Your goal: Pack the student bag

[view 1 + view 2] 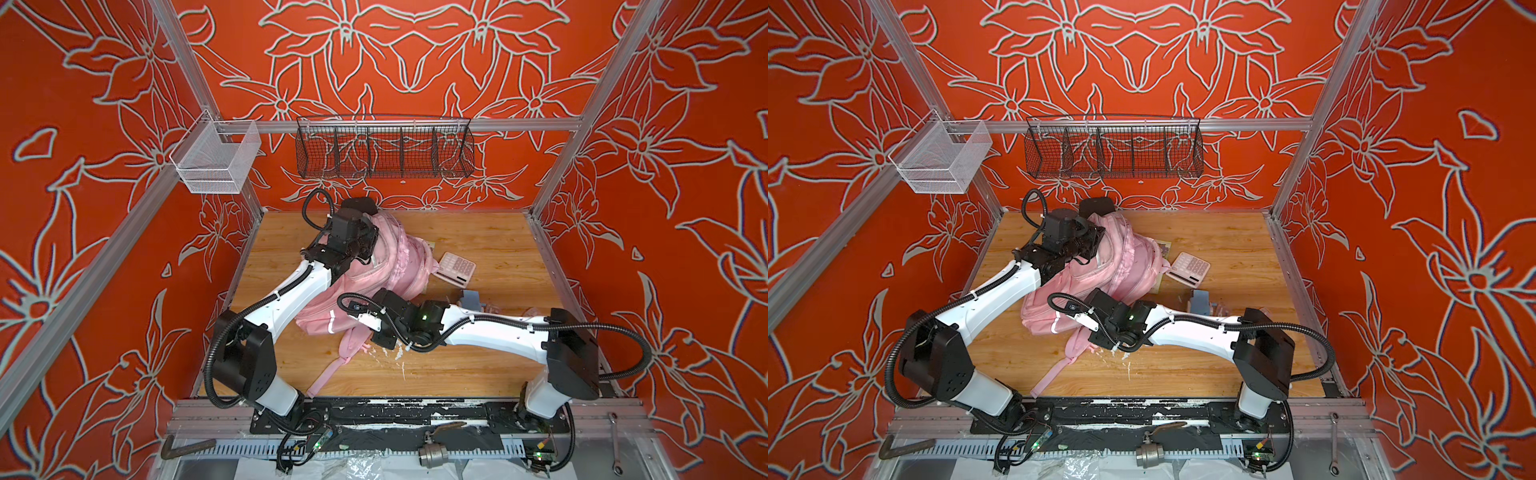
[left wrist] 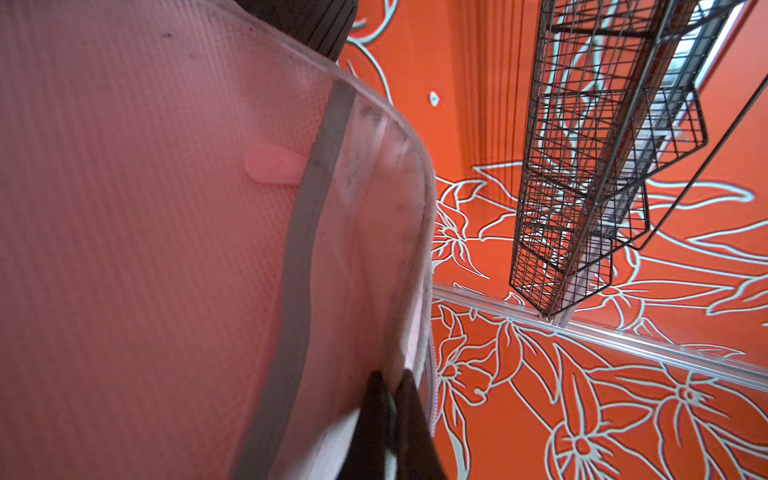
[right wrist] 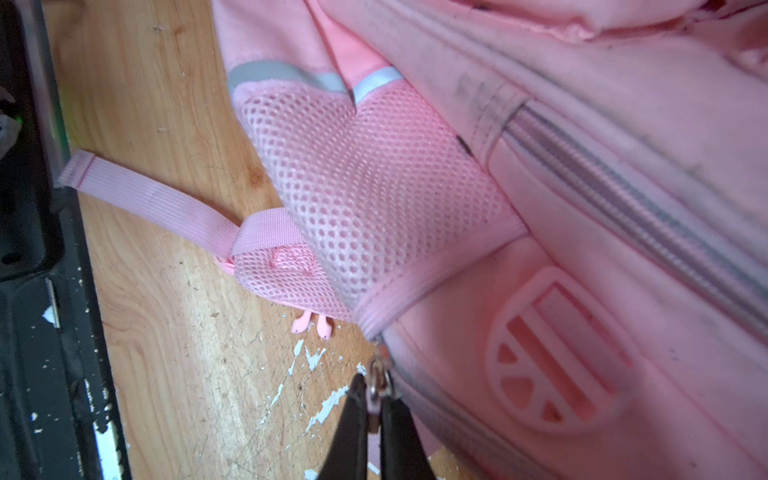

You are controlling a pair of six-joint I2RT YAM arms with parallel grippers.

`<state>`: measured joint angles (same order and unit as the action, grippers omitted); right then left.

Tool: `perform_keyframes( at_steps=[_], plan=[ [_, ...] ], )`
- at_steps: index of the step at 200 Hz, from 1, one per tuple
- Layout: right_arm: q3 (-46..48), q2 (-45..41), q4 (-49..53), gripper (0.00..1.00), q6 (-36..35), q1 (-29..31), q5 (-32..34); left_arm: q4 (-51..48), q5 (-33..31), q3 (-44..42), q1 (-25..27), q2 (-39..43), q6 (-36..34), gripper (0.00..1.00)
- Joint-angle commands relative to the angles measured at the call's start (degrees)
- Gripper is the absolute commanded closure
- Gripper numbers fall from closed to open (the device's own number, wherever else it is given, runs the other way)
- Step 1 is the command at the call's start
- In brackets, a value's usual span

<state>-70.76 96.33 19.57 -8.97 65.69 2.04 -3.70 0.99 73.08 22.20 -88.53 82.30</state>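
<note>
- Overhead, in both top views, the student bag [image 1: 386, 266] [image 1: 1113, 266] lies slumped on the wooden table [image 1: 498, 249] [image 1: 1225, 249]. It sits left of centre and runs from the far edge to the middle, with one strap [image 1: 328, 374] [image 1: 1050, 374] trailing toward the near edge.
- The left arm [image 1: 291, 291] [image 1: 1000, 286] covers the bag's far end with its black wrist, and the right arm [image 1: 490, 332] [image 1: 1192, 328] covers its near corner. Neither set of fingertips shows from above.
- A calculator [image 1: 456, 268] [image 1: 1188, 269] lies just beside the bag, toward the right edge. A grey block [image 1: 471, 298] [image 1: 1200, 300] behind the right arm is partly hidden and hard to identify.
- From the left wrist view, the left gripper [image 2: 390, 399] is pressed shut on the bag's pale rim beside a zip. Its tips are dark, blurred and cut off by the frame. A mesh panel [image 2: 145, 208] with a grey strip [image 2: 307, 232] fills most of the picture.
- From the right wrist view, the right gripper [image 3: 376, 403] is clamped tight on the metal zipper pull [image 3: 379, 380] at the bag's corner. The bag runs out of frame on three sides.
</note>
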Motion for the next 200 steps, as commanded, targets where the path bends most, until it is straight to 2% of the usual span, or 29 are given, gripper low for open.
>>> perform_keyframes(
  at_steps=[1,25,40,60,63,70,100,125,169,186,200],
  plan=[
    [-1.6,1.4,-2.5,1.0,0.4,2.1,-5.0,11.0,-0.8,3.4,0.3,0.2,1.2,1.0],
    [-2.3,1.8,-1.4,1.0,0.5,2.0,-3.7,8.9,1.4,4.0,0.2,0.5,-0.2,1.0],
    [-2.5,1.4,-0.7,1.0,0.3,2.1,-3.2,4.5,6.3,5.8,-0.6,0.9,-4.2,1.0],
    [-2.7,0.6,0.3,0.86,0.3,2.1,-3.4,-7.5,14.3,8.8,-2.3,1.7,-12.0,1.0],
    [-2.8,0.4,0.7,0.78,-0.1,2.0,-3.5,-9.1,15.0,9.0,-2.5,1.9,-13.3,1.0],
    [-2.9,0.2,1.5,0.69,-0.6,2.0,-3.4,-12.8,16.6,8.9,-3.1,2.8,-16.0,1.0],
    [-2.6,-2.0,3.7,0.55,-2.7,1.4,-3.8,-21.5,19.3,6.3,-5.5,7.2,-26.4,1.0],
    [-2.1,-5.8,3.5,0.49,-2.9,-0.3,-6.9,-32.4,20.4,10.6,-7.0,6.5,-36.6,1.0],
    [-0.8,-13.8,7.7,0.47,-0.7,-7.1,-8.1,-49.6,19.6,21.0,-9.4,3.0,-51.8,1.0],
    [0.7,-17.4,7.5,0.45,2.0,-11.4,-8.4,-56.4,16.1,25.1,-9.5,1.8,-57.1,1.0],
    [2.3,-19.4,6.4,0.39,4.5,-15.1,-8.4,-61.4,13.9,27.4,-9.5,0.8,-60.8,1.0]
  ],
)
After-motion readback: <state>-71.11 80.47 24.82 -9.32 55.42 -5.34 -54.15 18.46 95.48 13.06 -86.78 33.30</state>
